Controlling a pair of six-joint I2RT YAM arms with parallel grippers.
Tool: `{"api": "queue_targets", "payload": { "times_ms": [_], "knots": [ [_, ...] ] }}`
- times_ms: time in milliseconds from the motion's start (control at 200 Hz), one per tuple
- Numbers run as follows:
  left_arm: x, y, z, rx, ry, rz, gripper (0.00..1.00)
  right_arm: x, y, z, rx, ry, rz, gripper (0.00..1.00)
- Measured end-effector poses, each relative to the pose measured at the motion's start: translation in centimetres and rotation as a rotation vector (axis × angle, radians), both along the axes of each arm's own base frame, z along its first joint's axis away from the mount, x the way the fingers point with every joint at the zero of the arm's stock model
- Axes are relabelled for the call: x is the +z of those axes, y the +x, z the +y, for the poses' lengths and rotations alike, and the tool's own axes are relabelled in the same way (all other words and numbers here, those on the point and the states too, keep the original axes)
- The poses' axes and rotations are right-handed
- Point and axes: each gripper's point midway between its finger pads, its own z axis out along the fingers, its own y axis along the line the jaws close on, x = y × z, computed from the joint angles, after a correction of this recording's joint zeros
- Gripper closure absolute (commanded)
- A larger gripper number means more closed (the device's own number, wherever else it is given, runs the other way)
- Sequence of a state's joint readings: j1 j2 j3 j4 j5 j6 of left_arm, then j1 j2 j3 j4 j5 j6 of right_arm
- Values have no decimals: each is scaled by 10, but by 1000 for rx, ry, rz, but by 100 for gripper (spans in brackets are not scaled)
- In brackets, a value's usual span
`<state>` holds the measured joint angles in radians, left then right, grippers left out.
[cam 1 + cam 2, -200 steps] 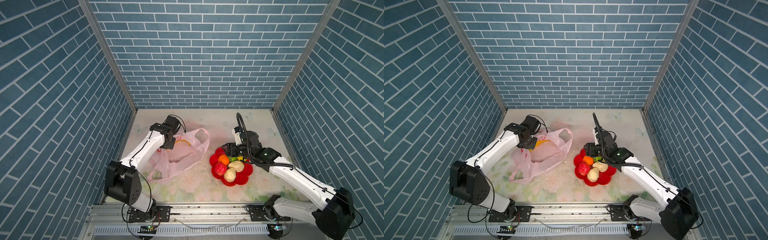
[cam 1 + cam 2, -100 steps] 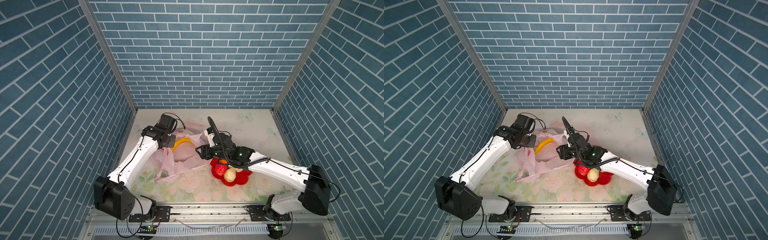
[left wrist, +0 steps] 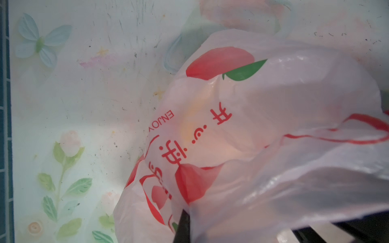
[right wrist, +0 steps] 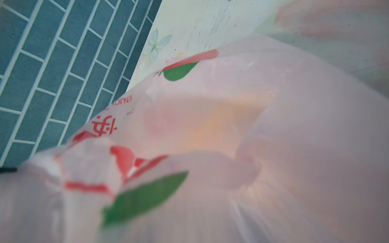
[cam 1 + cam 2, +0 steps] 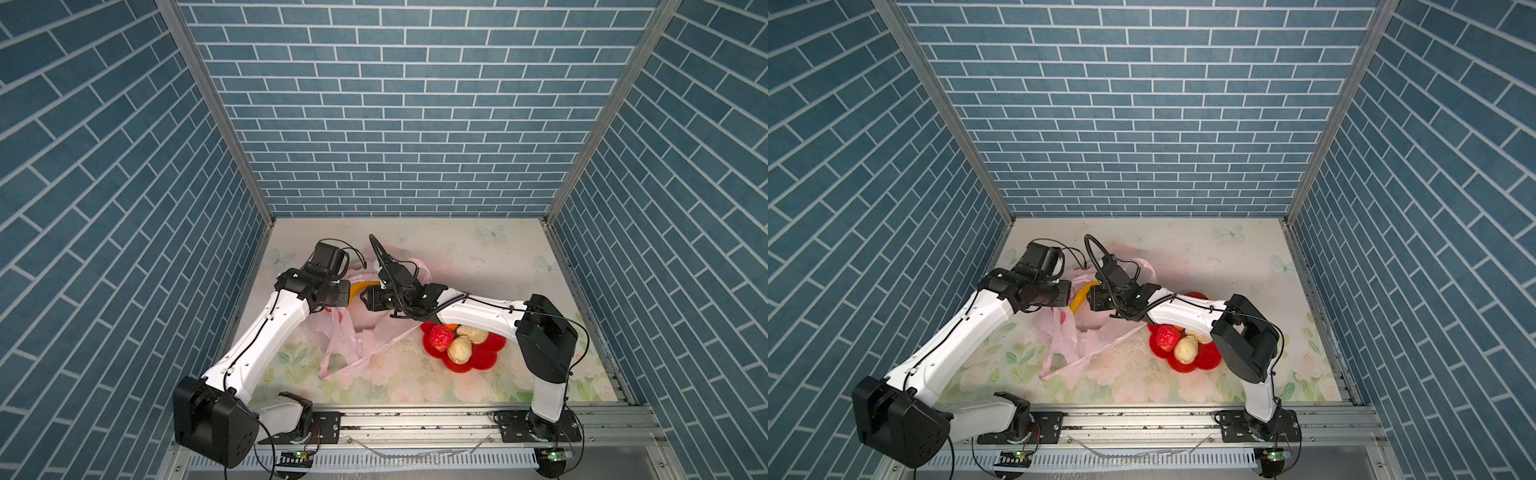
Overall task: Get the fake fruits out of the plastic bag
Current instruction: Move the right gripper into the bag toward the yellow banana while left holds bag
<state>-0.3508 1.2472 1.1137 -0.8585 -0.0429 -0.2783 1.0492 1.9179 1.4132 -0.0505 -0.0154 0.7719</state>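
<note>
Thin, translucent pale-pink crinkly plastic bag [image 5: 353, 336] with red and green print. Lies slumped on the pale floral tabletop [image 5: 478, 266], left of centre in both top views, loop handles trailing toward the lower edge. Fills most of both wrist views.

Long yellow toy banana [image 5: 362, 288]: not yet out. Sits at the bag's mouth, at the upper end of the bag, bare yellow showing between the two grippers in both top views. Shows only as a dim yellow blur behind the film in the wrist views.

Red flower-shaped dish [image 5: 486, 361], just right of the bag, lower centre-right. Already holds a wrinkled red toy fruit [image 5: 441, 337], a cream-beige lumpy fruit [image 5: 460, 350], a second cream-beige one [image 5: 474, 332] and a sliver of orange fruit [image 5: 449, 327] peeping from under the right arm. Green and yellow pieces possibly under that arm too; impossible to tell.

Left gripper [image 5: 345, 296]: clenched on a fold of the bag beside the mouth, one dark fingertip [image 3: 183, 223] buried in bunched film.

Right gripper [image 5: 366, 299]: reaches across the middle to the banana's end. Jaws hidden by plastic and wrist, so cannot tell whether parted, closed or gripping.

Judged well past halfway: at least four fruits out, banana plainly left. Pale bulge deeper in the bag unclear, fruit or only film.
</note>
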Motion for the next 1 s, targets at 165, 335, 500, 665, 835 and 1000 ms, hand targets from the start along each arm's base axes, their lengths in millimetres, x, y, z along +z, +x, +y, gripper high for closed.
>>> {"api": "queue_targets", "payload": {
  "times_ms": [165, 335, 500, 665, 835, 1000],
  "knots": [
    [-9, -8, -4, 4, -41, 23, 98, 0, 9, 15, -7, 5, 3, 45],
    [-20, -13, -7, 18, -73, 42, 98, -17, 18, 26, -34, -1, 17, 40],
    [-29, -18, -7, 37, -98, 38, 98, -52, 21, 32, -61, -10, 63, 39],
    [-30, -18, -8, 49, -115, 30, 98, -70, 21, 35, -69, -15, 97, 39],
    [-27, -13, -7, 68, -117, 11, 98, -61, 18, 38, -63, 15, 91, 39],
    [-21, 0, -6, 86, -95, -1, 98, -47, 1, 30, -33, 15, 76, 39]
  ]
}}
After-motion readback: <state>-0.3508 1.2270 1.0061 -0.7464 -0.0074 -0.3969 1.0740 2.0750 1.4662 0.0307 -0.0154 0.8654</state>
